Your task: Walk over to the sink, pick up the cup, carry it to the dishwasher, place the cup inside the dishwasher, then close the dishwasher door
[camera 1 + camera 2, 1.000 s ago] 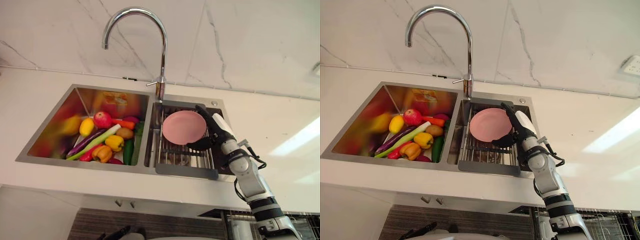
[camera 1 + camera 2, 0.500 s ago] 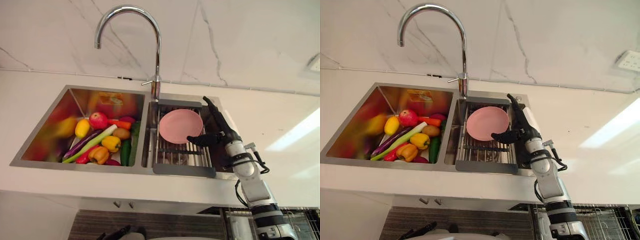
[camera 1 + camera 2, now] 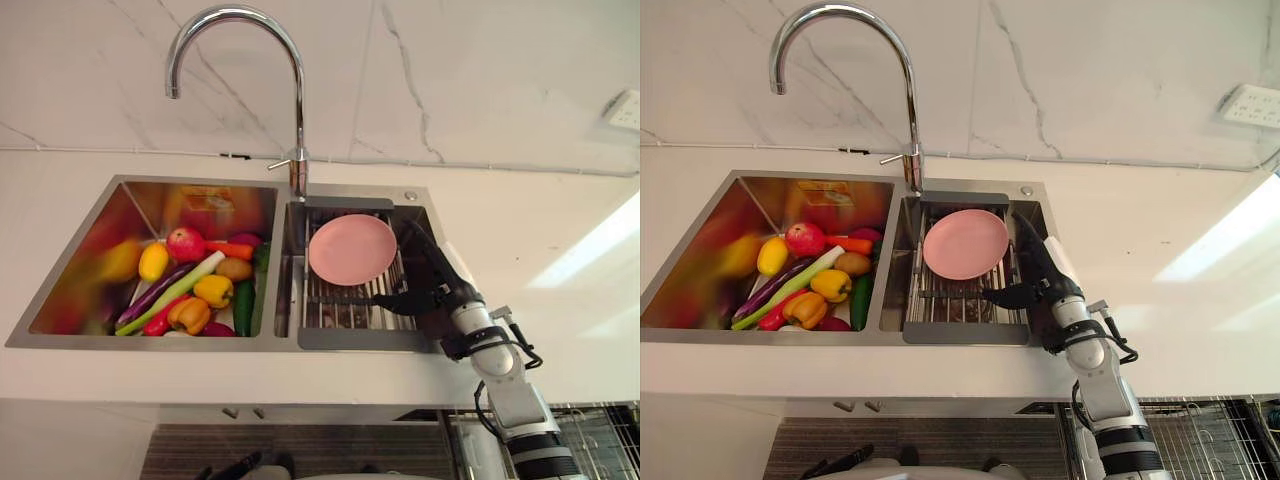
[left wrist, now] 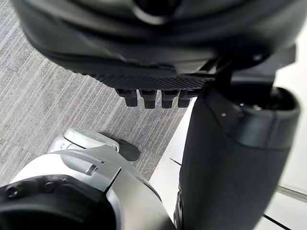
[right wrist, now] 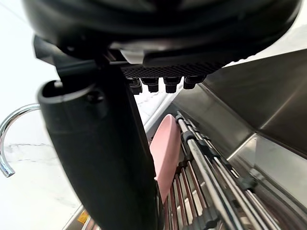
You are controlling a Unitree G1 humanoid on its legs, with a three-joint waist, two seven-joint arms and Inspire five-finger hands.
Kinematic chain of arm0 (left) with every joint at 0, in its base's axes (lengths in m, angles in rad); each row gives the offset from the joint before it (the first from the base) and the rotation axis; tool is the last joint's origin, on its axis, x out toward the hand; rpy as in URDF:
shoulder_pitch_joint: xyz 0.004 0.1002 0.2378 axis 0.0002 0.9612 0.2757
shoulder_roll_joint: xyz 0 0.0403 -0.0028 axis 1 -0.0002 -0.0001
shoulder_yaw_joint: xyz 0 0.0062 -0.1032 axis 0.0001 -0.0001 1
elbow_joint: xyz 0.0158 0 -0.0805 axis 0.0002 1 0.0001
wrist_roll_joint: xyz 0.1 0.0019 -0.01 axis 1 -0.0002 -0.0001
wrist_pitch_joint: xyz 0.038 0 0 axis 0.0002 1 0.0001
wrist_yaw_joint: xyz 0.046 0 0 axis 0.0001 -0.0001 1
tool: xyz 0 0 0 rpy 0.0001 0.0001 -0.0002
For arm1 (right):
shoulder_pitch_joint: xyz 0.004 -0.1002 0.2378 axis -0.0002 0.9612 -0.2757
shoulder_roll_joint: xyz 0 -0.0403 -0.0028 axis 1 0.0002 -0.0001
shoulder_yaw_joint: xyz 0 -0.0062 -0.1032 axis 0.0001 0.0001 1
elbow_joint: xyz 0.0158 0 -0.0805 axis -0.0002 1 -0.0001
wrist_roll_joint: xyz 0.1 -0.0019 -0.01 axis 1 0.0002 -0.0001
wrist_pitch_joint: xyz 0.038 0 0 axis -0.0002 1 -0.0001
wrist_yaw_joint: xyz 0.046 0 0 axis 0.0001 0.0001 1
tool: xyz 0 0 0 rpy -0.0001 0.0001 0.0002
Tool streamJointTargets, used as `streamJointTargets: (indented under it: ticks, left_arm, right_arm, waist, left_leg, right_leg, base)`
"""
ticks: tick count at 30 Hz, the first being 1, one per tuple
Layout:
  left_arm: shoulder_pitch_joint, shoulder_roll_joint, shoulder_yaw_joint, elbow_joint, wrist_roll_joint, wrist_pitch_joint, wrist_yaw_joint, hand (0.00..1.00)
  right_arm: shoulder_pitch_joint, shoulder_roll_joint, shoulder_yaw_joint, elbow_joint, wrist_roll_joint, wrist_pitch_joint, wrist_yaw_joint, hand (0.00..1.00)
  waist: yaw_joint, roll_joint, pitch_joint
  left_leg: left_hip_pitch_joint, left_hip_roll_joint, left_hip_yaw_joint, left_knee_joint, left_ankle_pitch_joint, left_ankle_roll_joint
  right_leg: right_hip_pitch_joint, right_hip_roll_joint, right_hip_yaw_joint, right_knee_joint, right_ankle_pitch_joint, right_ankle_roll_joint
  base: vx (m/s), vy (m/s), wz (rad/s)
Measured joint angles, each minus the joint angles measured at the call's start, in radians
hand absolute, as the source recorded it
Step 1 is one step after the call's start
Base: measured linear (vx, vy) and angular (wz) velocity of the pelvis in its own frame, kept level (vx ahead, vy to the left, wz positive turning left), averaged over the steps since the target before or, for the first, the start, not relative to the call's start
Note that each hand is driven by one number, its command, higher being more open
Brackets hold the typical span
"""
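I am holding the right hand [image 3: 432,283] over the right basin of the sink [image 3: 150,342]. Its fingers are straight, its thumb is spread, and it is gripping nothing. The pink plate [image 3: 352,249] is leaning on the rack [image 3: 345,312] just beside the thumb. Where the cup is I cannot tell; it may be sitting under the bars below the palm. The left hand [image 4: 156,79] is hanging relaxed and empty above the floor [image 4: 43,96].

I am judging the main risk to be closing on the wrong thing. If I am reaching down blind, the thumb could be catching the plate's rim and tipping it off the rack. The fingers could also be jamming between the bars.

The head views are giving me the layout. The plate is lying on the thumb side, the faucet [image 3: 297,100] is standing beyond the fingertips, and the vegetables [image 3: 195,290] are lying in the basin past the plate. The right wrist view is adding the plate seen edge-on, propped steeply among the bars right behind the thumb. It is also showing the steel basin wall running close along the hand's other side, so I am judging there is little room for swinging.
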Motion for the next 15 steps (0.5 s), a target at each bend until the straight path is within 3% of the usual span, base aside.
streamJointTargets:
  ticks: [7,15]
  left_arm:
    - [-0.001,0.0,0.0,0.0,0.0,0.002,0.0,1.0]
    - [0.0,-0.003,-0.002,0.003,0.0,0.005,0.0,1.0]
  right_arm:
    - [0.006,0.0,-0.015,0.001,-0.059,0.02,-0.026,1.0]
    - [0.005,0.0,-0.015,0.002,-0.111,0.042,-0.119,1.0]
  waist:
    - [0.0,0.004,0.001]
    - [0.004,0.018,-0.008]
  left_leg:
    - [-0.001,0.0,0.0,0.003,-0.001,-0.001]
    - [-0.004,0.0,-0.013,0.006,-0.001,-0.001]
  right_leg:
    - [0.0,0.0,0.0,0.0,0.0,0.0]
    - [0.004,-0.001,-0.012,0.0,0.0,0.0]
  base:
    - [0.0,0.0,0.0]
    - [0.0,-0.001,0.04]
